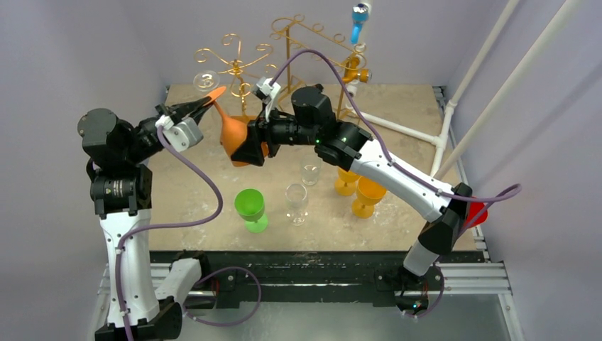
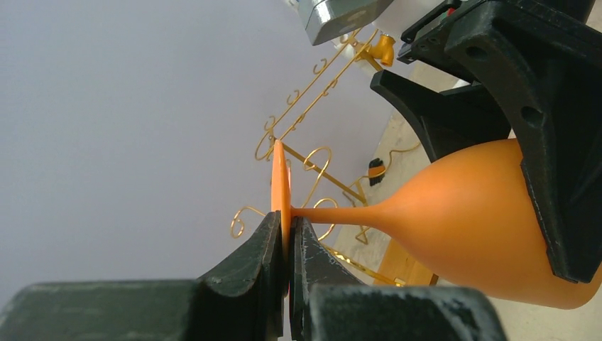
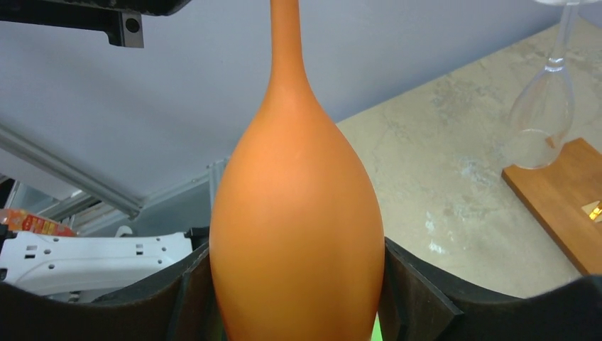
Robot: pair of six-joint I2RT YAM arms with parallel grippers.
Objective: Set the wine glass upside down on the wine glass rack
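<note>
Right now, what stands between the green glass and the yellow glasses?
A clear wine glass and, farther back, a smaller clear glass, both upright; top view shows them.

Top view high, behind; wrist views close, sharing wine glass [image 2: 461, 227].

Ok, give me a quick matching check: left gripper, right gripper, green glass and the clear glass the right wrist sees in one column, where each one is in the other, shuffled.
1. left gripper
2. right gripper
3. green glass
4. clear glass in the right wrist view

A. upright on the table
B. bowl-down at the gold rack
C. pinching the orange wine glass by its foot
D. fingers against the orange wine glass's bowl

Pairs: 1-C, 2-D, 3-A, 4-B.
</note>
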